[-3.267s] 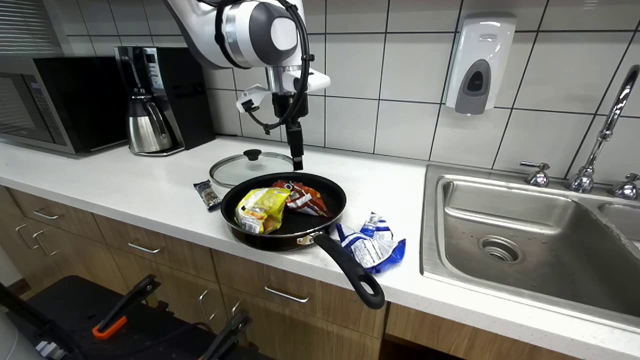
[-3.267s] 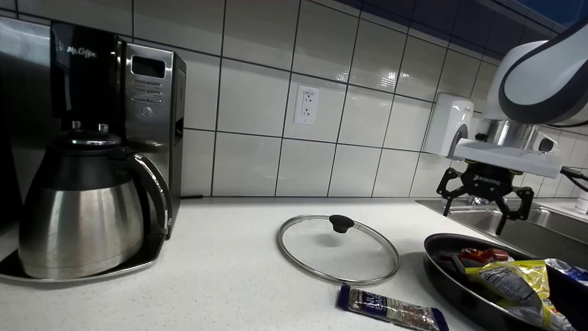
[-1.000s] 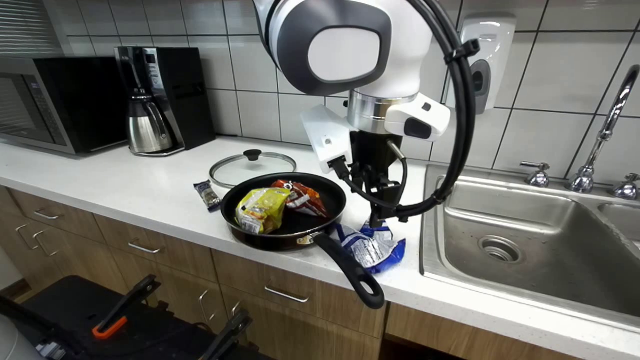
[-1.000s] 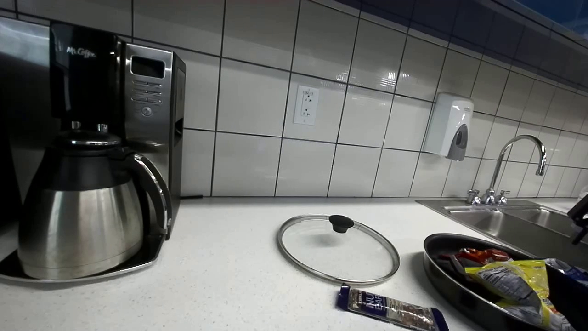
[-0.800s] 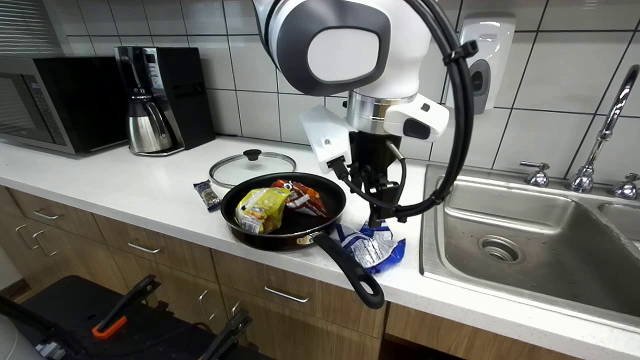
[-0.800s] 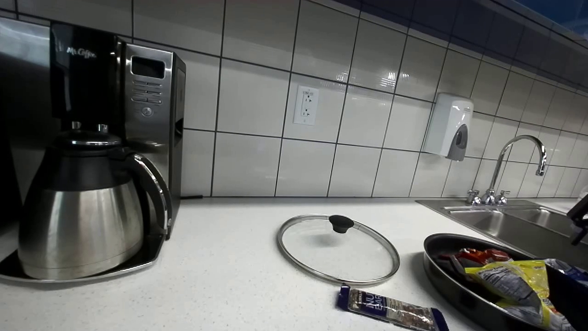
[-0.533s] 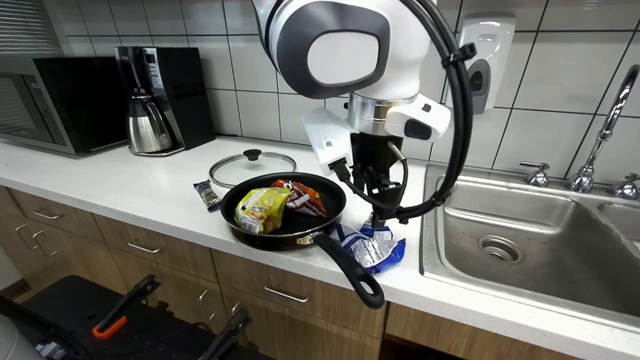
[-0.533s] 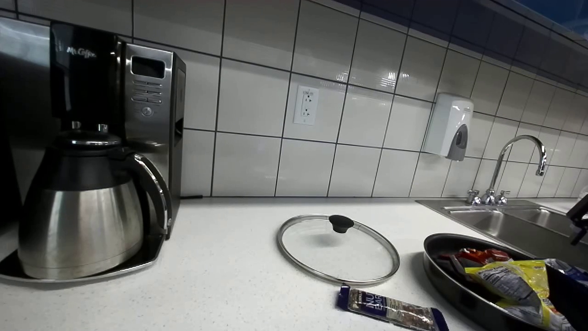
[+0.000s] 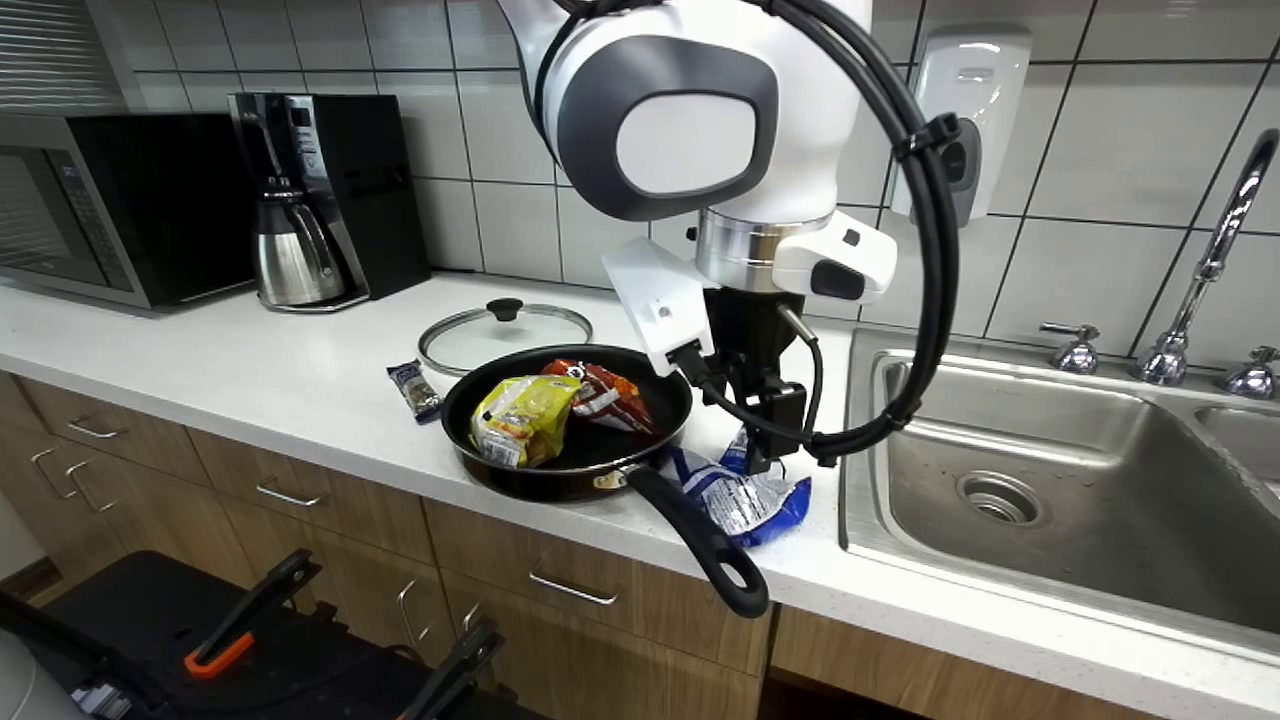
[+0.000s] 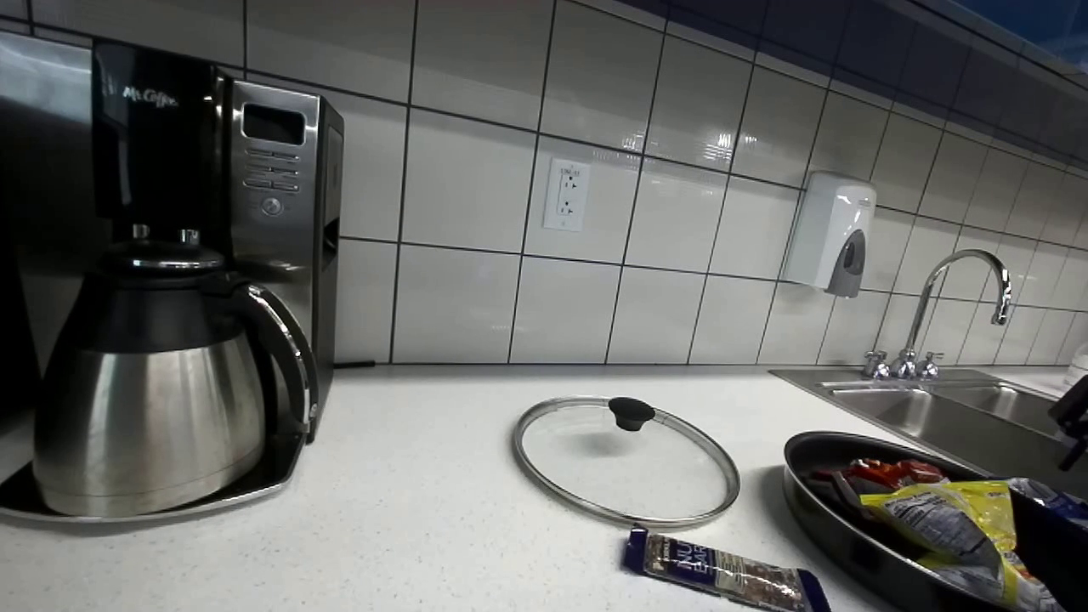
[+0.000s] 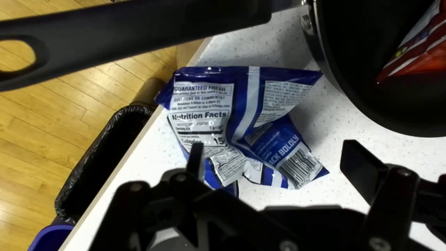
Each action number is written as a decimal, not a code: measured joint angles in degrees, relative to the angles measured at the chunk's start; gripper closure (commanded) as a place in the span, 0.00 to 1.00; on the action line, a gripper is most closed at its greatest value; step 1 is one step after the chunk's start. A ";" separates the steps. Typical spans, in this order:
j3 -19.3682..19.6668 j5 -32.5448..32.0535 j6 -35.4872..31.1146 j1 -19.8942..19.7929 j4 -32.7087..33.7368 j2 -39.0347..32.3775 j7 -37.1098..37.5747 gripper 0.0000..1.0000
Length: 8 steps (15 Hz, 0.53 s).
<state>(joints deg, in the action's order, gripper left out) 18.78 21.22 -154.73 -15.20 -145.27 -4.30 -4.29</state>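
My gripper (image 11: 273,157) is open and empty in the wrist view, its black fingers wide apart. It hangs over the right part of a crumpled blue and white snack bag (image 11: 216,101), with fingers on either side of the bag's barcode end. In an exterior view the gripper (image 9: 762,465) is just above the blue bag (image 9: 745,505); whether it touches is unclear. At the edge of an exterior view only a sliver of the gripper shows. A black pan (image 9: 540,487) beside the bag holds a yellow bag (image 9: 525,415) and a red bag (image 9: 605,395).
The pan's handle (image 9: 705,545) juts past the counter's front edge, beside the blue bag. A glass lid (image 10: 629,476) and a nut bar (image 10: 722,571) lie near the pan. A sink (image 9: 1000,430) is to the right. A coffee maker (image 9: 330,200) and microwave (image 9: 130,210) stand left.
The arm has moved from behind the pan to above the blue bag, and has lowered slightly in the last half second. The bags, pan and lid have not visibly moved.
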 measured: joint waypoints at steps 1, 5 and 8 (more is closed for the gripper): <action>0.03 0.00 0.00 0.00 0.12 -0.36 -0.48 0.00; 0.39 0.00 -0.30 0.00 1.10 -2.09 -1.38 0.00; 0.64 0.00 -0.34 -0.01 2.18 -3.61 -1.50 0.00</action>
<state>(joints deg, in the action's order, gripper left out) 19.42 21.22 -155.07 -15.21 -143.09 -7.91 -5.79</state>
